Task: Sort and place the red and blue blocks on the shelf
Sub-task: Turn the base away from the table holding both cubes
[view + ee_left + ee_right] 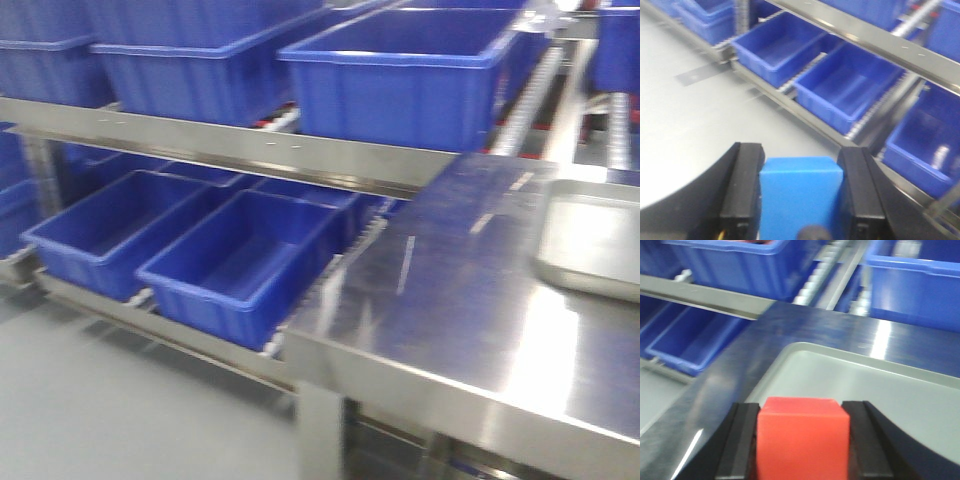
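In the left wrist view the sky-blue block (801, 197) sits between two black fingers, and my left gripper (801, 165) is shut on it above the grey floor. The red block (802, 440) fills the bottom of the right wrist view with my right gripper (802, 412) shut on it, hovering over the near left corner of the grey tray (880, 385). The shelf (250, 150) with its brushed-steel front rail runs across the front view, with white rollers (520, 110) behind. Neither gripper shows in the front view.
Large dark-blue bins fill the shelf: upper bins (400, 80) and lower bins (240, 265), the lower ones seen also from the left wrist (845, 85). A shiny steel tabletop (450, 290) carries the tray (590, 245) at right. Grey floor (100, 400) lies at lower left.
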### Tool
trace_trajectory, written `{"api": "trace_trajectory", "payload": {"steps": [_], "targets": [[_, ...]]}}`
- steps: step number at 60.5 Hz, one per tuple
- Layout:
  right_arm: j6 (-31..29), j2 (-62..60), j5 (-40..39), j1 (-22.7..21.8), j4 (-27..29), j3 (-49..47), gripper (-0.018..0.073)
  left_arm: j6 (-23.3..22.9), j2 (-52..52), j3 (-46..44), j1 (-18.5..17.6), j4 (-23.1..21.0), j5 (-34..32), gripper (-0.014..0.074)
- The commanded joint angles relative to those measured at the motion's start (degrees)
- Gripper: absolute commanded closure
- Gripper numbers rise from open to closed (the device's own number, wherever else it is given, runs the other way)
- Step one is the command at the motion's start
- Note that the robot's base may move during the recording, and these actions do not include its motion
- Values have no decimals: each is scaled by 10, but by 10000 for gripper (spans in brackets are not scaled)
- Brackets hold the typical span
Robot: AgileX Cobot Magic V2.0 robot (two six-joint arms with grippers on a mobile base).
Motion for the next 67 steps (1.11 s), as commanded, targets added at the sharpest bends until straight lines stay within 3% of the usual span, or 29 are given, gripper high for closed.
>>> {"api": "trace_trajectory", "payload": {"steps": [1, 67], "targets": [[-3, -1, -52, -3, -9, -16, 498, -4, 0, -17, 0, 9, -41, 478], [-3, -1, -52, -3, -9, -16, 498, -4, 0, -17, 0, 9, -41, 478]]}}
